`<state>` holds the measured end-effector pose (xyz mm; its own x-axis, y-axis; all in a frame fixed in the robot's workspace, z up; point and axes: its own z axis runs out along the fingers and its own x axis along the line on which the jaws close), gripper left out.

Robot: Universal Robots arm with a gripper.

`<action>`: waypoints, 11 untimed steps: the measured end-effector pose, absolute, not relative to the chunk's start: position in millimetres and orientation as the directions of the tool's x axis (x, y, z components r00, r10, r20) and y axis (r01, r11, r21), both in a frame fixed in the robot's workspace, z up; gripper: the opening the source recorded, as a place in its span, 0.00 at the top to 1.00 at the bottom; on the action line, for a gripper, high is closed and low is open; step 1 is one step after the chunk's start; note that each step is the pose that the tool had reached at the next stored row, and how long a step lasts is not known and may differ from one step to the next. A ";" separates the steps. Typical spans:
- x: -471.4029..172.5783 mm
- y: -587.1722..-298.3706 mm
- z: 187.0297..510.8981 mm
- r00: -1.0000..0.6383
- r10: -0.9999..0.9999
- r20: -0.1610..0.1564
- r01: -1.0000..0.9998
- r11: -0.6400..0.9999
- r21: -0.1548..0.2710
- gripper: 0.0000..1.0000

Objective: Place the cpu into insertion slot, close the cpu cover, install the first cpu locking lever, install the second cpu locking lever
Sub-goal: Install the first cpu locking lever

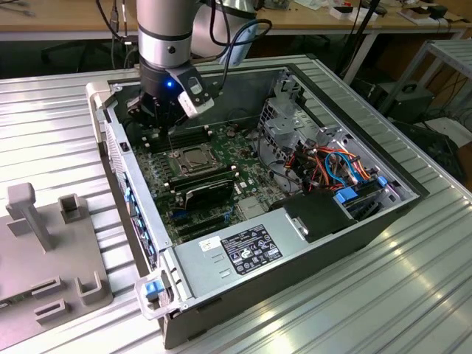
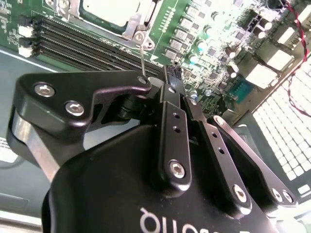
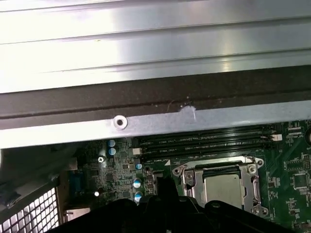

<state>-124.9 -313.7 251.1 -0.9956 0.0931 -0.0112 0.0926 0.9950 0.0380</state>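
While the first wrist view shows the cpu, the second wrist view shows jaws closed.

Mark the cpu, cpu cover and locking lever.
cpu [image 3: 222,188]: first wrist view, centre of top plate.
cpu cover [image 3: 195,188]: first wrist view, frame's side rail.
locking lever [image 2: 142,58]: second wrist view, middle of wire.

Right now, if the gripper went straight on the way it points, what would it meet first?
Likely the green board by the socket, close beside the thin upright lever; depth is unclear.
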 end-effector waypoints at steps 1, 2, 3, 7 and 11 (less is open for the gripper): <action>-123.2 -313.6 250.9 -0.996 0.086 -0.011 0.086 0.996 0.039 0.89; -121.9 -313.6 250.8 -0.997 0.081 -0.011 0.081 0.996 0.040 0.89; -119.2 -313.5 250.6 -0.997 0.075 -0.011 0.075 0.996 0.041 0.89; -101.2 -313.4 250.0 -0.998 0.066 -0.010 0.066 0.997 0.042 0.89; -93.8 -313.4 248.9 -0.998 0.059 -0.010 0.058 0.997 0.042 0.89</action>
<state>-93.8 -313.4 248.9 -0.9982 0.0585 -0.0100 0.0581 0.9974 0.0425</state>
